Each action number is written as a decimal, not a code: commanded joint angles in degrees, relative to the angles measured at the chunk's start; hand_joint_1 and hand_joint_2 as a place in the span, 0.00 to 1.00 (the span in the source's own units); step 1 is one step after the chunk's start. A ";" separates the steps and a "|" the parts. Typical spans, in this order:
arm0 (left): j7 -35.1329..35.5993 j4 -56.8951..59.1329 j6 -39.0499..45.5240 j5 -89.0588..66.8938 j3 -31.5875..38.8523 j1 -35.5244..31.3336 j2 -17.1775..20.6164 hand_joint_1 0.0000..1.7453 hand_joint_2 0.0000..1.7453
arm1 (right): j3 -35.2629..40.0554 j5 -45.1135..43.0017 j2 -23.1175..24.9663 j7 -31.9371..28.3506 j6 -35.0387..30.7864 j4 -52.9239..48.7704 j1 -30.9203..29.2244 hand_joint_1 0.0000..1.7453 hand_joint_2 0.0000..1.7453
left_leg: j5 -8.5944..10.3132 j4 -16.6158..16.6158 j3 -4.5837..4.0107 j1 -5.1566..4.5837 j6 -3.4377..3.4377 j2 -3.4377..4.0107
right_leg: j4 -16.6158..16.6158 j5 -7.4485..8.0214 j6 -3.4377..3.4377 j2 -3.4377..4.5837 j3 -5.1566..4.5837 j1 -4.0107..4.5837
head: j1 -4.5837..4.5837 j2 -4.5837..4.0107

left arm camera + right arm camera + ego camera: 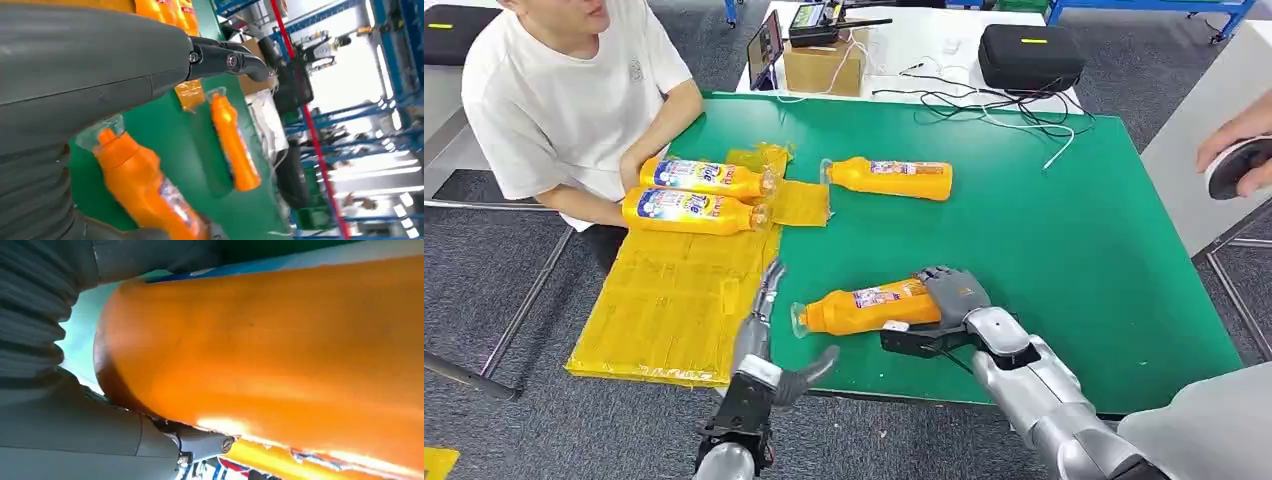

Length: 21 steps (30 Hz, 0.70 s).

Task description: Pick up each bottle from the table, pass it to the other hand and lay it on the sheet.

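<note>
My right hand (954,295) grips the base end of an orange bottle (869,308) at the near part of the green table (1064,250); that bottle (280,355) looms large in the right wrist view. The bottle's cap end points toward my left hand (769,340), which is open with fingers spread just left of it, over the table's near edge. In the left wrist view the bottle (145,190) lies close beyond that hand (95,75). Another orange bottle (890,178) lies on the table farther back. Two bottles (696,195) lie on the yellow sheet (674,300).
A person in a white shirt (564,90) sits at the far left with arms by the sheet's bottles. Another person's hand (1239,150) shows at the right edge. A cardboard box (824,65), cables and a black case (1029,55) sit on the white table behind.
</note>
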 commanded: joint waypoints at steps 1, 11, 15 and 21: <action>-8.11 -14.07 1.80 18.37 2.33 1.84 1.21 0.00 1.00 | -3.19 -9.84 6.87 -6.93 -9.87 -2.90 8.13 1.00 1.00 | -0.05 -0.01 0.04 0.10 -0.10 0.10 | -0.04 -0.01 -0.10 0.11 0.03 0.10 | -0.02 0.00; -8.29 -13.38 2.43 18.88 1.64 1.72 1.59 0.00 1.00 | -3.08 -10.25 6.14 -6.97 -9.50 -2.97 7.86 1.00 1.00 | -0.03 -0.01 -0.10 0.15 -0.10 -0.06 | -0.03 -0.04 -0.15 -0.02 -0.05 0.13 | 0.00 0.02; -9.77 -15.20 1.62 21.98 1.51 2.15 1.75 0.00 1.00 | -5.56 -12.86 7.32 -8.82 -13.74 -4.28 9.50 1.00 1.00 | -0.02 -0.02 -0.12 0.06 -0.10 -0.05 | -0.01 -0.04 -0.12 -0.02 -0.09 0.05 | 0.00 0.00; -2.72 -25.62 -5.80 35.45 3.81 8.56 4.16 0.00 1.00 | -17.91 -30.37 10.31 -17.72 -23.24 -12.24 18.23 1.00 1.00 | -0.09 -0.04 -0.10 0.09 -0.13 0.01 | -0.01 -0.09 -0.15 0.05 -0.10 0.08 | -0.04 0.00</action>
